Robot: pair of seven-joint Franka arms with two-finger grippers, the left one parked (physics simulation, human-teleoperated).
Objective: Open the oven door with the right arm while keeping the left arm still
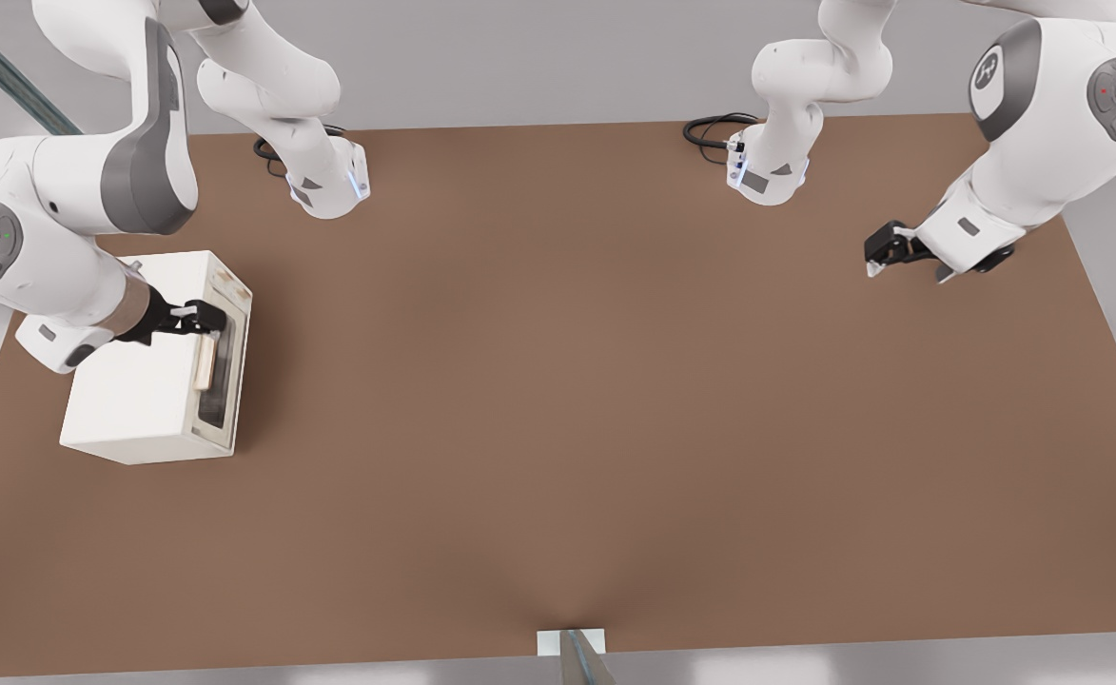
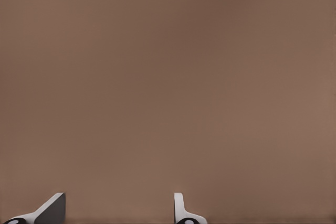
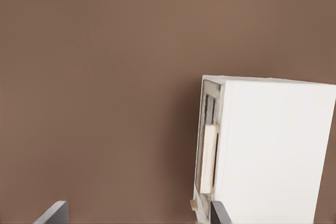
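Brown tabletop (image 1: 558,381) fills almost the whole front view, a plain matte board running from the near edge back to the grey wall. Nearest the camera, a small pale block with a grey blade-like piece (image 1: 572,652) sits at the middle of the table's near edge.

Farther in, at the front view's left, stands the oven (image 1: 134,385), a cream-white box resting flat on the table. Its door (image 1: 223,366) faces the front view's right: a cream frame around a dark glass window, with a pale tan bar handle (image 1: 204,366) lying along its upper part. From above, the door looks flush with the oven body. In the right wrist view the same oven (image 3: 275,150) shows its plain cream top, with the door (image 3: 209,145) and handle (image 3: 209,158) seen edge-on beside bare table.

Over the far end of the oven's top hangs the gripper (image 1: 204,319), black-fingered, reaching toward the far end of the handle. Its two fingers are spread apart and clasp nothing; in the right wrist view one fingertip (image 3: 219,214) sits just beside the handle's end, the other (image 3: 52,214) well off over bare table.

Beyond, the working arm's base (image 1: 324,181) stands near the table's far edge with a black cable (image 1: 272,147) coiled beside it.
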